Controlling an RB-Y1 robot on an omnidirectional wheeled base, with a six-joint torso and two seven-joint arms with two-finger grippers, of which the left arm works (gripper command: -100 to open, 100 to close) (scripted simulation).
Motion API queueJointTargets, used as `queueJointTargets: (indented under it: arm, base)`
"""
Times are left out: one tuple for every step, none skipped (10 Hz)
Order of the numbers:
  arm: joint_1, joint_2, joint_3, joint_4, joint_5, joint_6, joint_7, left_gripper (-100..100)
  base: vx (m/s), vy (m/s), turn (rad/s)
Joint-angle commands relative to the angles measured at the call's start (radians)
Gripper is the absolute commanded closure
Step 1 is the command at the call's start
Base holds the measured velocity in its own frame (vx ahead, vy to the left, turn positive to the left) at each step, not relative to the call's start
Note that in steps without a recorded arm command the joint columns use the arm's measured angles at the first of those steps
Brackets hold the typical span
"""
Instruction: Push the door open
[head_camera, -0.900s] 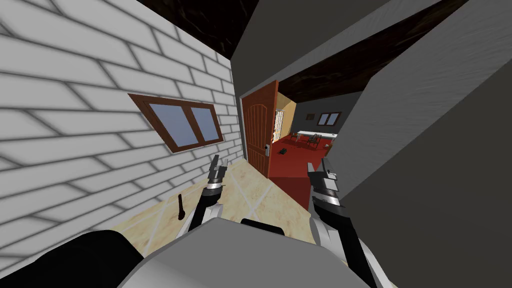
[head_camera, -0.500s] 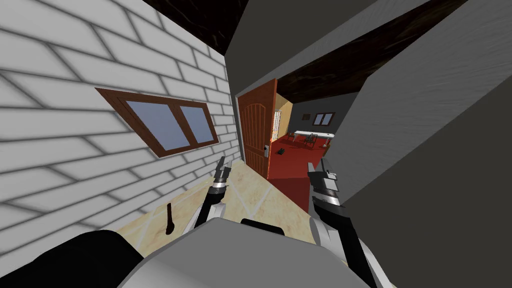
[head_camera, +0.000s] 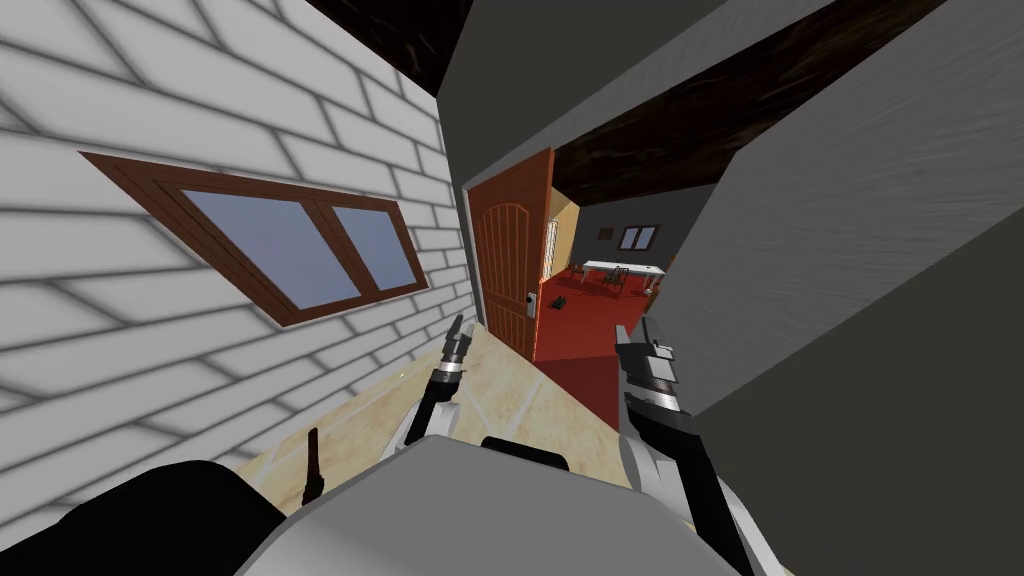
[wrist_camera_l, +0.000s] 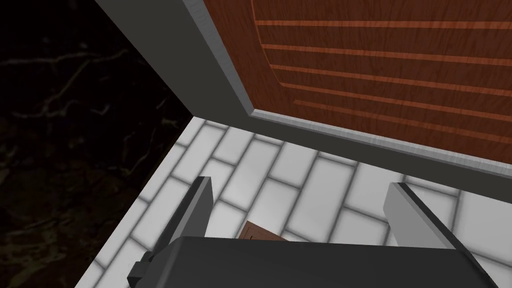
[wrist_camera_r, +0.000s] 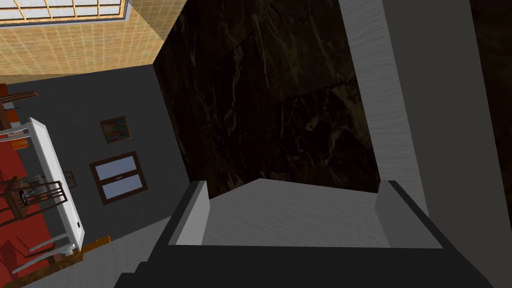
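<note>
A reddish-brown panelled door (head_camera: 510, 265) stands partly open ahead in a grey frame, a small silver lock plate (head_camera: 532, 299) near its edge. In the left wrist view the door (wrist_camera_l: 380, 65) and its grey frame (wrist_camera_l: 220, 75) lie beyond the open fingers. My left gripper (head_camera: 459, 333) is raised a little short of the door, open and empty, beside the white brick wall. My right gripper (head_camera: 640, 343) hangs open in front of the doorway, close to the grey wall on the right, holding nothing.
A white brick wall (head_camera: 150, 330) with a brown-framed window (head_camera: 290, 240) runs along the left. A grey wall (head_camera: 860, 300) closes the right side. Through the doorway lies a red floor (head_camera: 590, 315) with a white table and chairs (head_camera: 620, 272). A dark stick-like object (head_camera: 313, 470) stands on the beige tiles.
My view has turned, sliding the window and brick wall leftward. My left arm has reached further forward toward the door. The right arm has held still.
</note>
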Motion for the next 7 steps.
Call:
queueJointTargets:
  arm:
    - [-0.017, 0.005, -0.013, 0.032, -0.001, 0.009, 0.002, -100]
    - [-0.028, 0.009, -0.020, 0.052, -0.001, 0.015, 0.003, -100]
    - [-0.040, 0.013, -0.027, 0.073, -0.001, 0.021, 0.005, -100]
    - [-0.052, 0.016, -0.035, 0.094, -0.002, 0.027, 0.006, -100]
    - [-0.064, 0.020, -0.043, 0.115, -0.002, 0.033, 0.008, -100]
    - [-0.077, 0.024, -0.050, 0.137, -0.002, 0.040, 0.010, -100]
    - [-0.089, 0.027, -0.058, 0.158, -0.002, 0.046, 0.011, -100]
  base:
    - [0.088, 0.037, -0.086]
    - [0.079, 0.042, -0.082]
    - [0.081, 0.028, -0.097]
    - [0.087, 0.036, -0.090]
    - [0.093, 0.038, -0.086]
    - [0.107, 0.049, -0.086]
    - [0.106, 0.062, -0.090]
